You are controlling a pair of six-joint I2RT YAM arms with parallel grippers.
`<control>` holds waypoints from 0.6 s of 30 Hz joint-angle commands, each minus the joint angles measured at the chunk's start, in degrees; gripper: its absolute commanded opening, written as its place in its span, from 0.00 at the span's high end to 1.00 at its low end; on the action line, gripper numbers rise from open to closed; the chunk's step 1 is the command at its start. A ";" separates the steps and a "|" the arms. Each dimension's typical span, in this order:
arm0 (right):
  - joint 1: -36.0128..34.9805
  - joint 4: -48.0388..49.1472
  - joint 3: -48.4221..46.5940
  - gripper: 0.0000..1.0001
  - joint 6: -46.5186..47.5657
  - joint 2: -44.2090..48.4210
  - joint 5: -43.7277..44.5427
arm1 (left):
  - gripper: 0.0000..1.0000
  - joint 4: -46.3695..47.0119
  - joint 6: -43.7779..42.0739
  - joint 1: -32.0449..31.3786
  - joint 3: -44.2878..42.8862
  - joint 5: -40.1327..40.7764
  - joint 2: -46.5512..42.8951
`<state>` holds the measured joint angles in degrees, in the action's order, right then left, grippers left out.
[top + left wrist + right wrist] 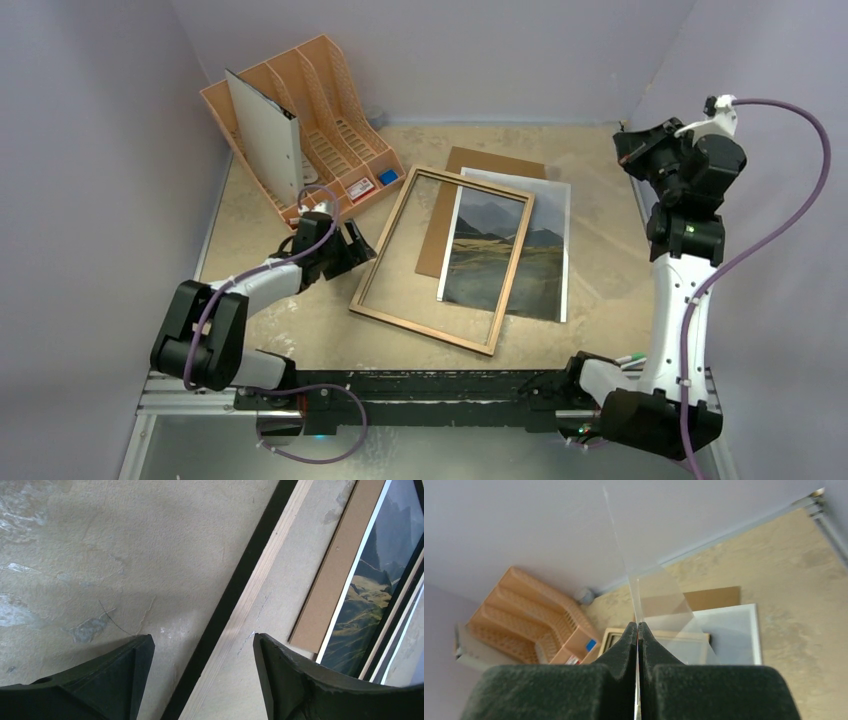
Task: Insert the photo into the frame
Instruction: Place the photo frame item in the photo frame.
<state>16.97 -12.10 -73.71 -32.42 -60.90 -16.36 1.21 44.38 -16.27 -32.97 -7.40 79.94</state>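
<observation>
The frame lies flat mid-table, light wood face up, with its right half over the photo. The photo shows mountains face up and rests partly on the brown backing board. My left gripper is open and low at the frame's left rim. In the left wrist view the gripper straddles that rim, with the photo beyond. My right gripper is raised high at the right. In the right wrist view it is shut on a thin clear sheet standing edge-on above the frame.
An orange file organiser stands at the back left with a white board upright in it. Grey walls close in the table on the left, back and right. The right arm's purple cable loops at the far right.
</observation>
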 commanded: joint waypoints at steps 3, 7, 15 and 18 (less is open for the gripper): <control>-5.40 3.11 -3.10 1.00 -8.72 0.26 -9.44 | 0.29 4.91 -0.02 -0.79 2.03 -4.01 1.57; -8.67 7.90 -0.30 1.00 -15.41 0.76 -11.26 | 0.37 7.76 1.24 -1.50 3.37 -7.77 2.04; -16.03 18.67 5.45 1.00 -32.17 -1.51 -10.57 | 0.47 19.20 8.00 -2.52 7.97 -18.02 2.08; -19.12 20.49 8.00 1.00 -35.93 -2.55 -8.62 | 0.47 23.23 11.11 -2.86 9.17 -20.36 1.94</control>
<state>1.10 1.10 -68.10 -59.31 -62.65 -26.15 16.14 50.46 -18.39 -25.34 -21.76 81.76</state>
